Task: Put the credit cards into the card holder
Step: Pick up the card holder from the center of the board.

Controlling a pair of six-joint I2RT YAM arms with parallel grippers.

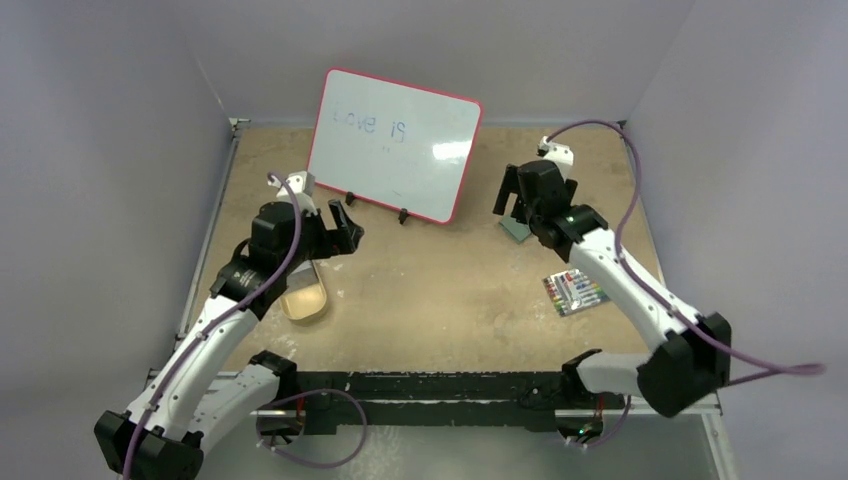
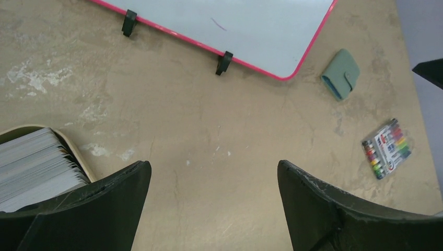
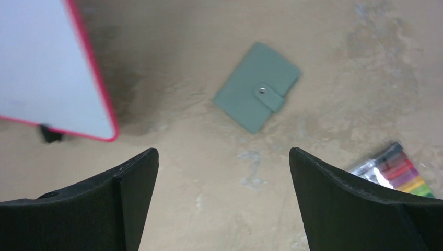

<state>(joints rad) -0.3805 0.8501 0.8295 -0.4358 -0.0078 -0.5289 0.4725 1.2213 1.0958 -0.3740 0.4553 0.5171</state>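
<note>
Left claw, right claw gape empty. Only left wrist shows possible credit cards stacked in a tray.

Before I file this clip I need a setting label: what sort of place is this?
Likely a robot lab test cell: a scuffed tabletop walled by plain lilac panels, with staged props, a pink-framed whiteboard and a marker pack.

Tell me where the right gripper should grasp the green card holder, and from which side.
Probably from straight above: the card holder lies flat and closed on the table, too thin to take sideways. The open right gripper could close across its shorter width, one finger at the fold edge, the other at the edge with the snap tab.
</note>
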